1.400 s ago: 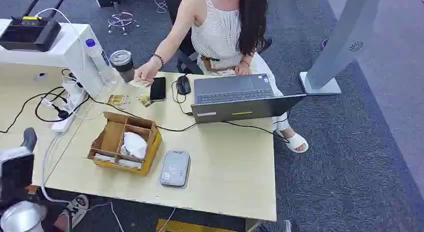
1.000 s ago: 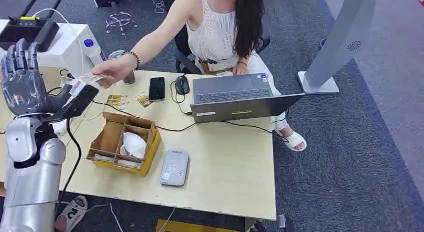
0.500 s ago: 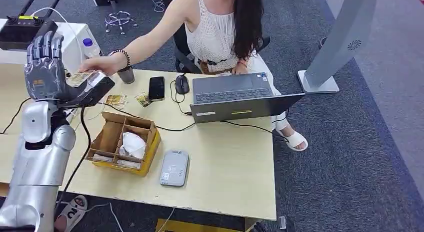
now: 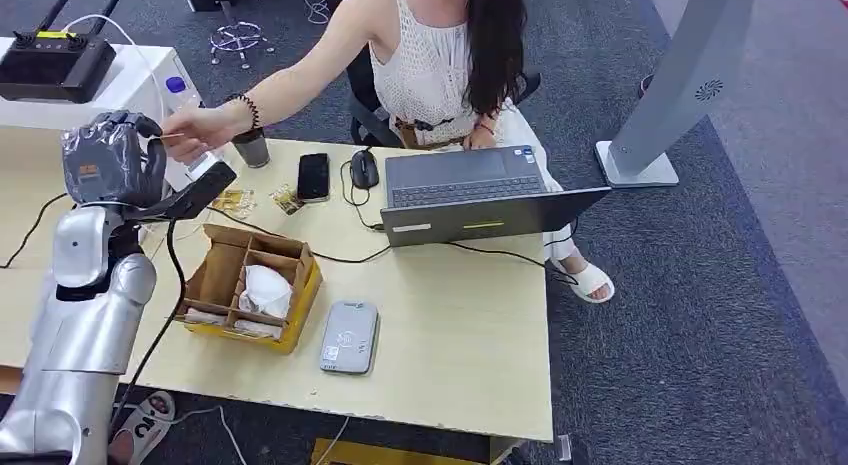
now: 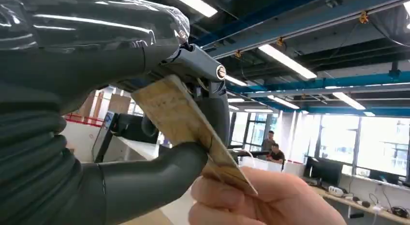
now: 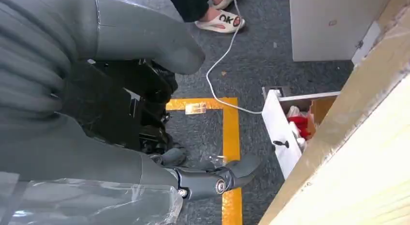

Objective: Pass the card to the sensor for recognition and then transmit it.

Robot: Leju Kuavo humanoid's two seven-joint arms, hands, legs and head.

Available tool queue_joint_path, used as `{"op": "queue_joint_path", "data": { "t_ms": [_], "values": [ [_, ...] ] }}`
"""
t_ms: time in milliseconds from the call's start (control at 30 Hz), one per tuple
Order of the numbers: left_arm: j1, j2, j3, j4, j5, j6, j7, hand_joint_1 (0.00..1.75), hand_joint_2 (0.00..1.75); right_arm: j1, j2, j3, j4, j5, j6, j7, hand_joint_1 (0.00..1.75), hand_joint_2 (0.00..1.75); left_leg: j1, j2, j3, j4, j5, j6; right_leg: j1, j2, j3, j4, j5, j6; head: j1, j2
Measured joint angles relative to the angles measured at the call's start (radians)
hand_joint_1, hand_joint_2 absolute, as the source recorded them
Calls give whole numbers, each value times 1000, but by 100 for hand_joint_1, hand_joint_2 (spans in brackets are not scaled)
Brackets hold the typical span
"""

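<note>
Tan card [image 5: 193, 126] sat pinched between thumb and curled fingers of left hand [image 4: 108, 163], a person's hand [image 5: 263, 198] gripping its far end; right hand [image 6: 145, 128] hung slack-fingered, holding nothing.

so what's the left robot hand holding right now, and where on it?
The card. The left robot hand pinches one end between thumb and fingers; the person's hand grips the opposite end. The right robot hand holds nothing.

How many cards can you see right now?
3: one card pinched by the left hand and the person's hand; two loose cards on the table beside the phone. Others may be hidden.
</note>
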Motion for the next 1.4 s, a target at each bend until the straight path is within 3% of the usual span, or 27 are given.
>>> {"op": "queue_joint_path", "data": {
  "t_ms": [667, 1000, 1200, 1400],
  "values": [
    [20, -15, -16, -14, 58, 43, -55, 175, 175, 2, 0, -11, 2, 2, -8, -2, 0, 175, 0, 0, 0, 0, 0, 0, 0, 0, 0, 0, 0, 0, 0, 0],
    [218, -74, -201, -326, 14, -58, -50, 175, 175, 21, 2, -38, 5, -6, -11, -26, 0, 175, -1, 0, -1, 0, -1, 1, -1, 0, -1, -1, 0, 1, 0, 0],
    [269, -94, -303, -390, 1, -97, -48, 175, 175, 23, 3, -50, 5, -7, -11, -29, 0, 175, -1, 0, -1, 0, -1, 1, -1, 0, -1, -1, 0, 1, 0, 0],
    [279, -102, -336, -403, 6, -132, -45, 175, 175, 24, 3, -55, 5, -7, -10, -29, 0, 175, -1, 0, -1, 0, -1, 1, -1, -1, -1, -1, 0, 1, 0, 0]
  ]
}}
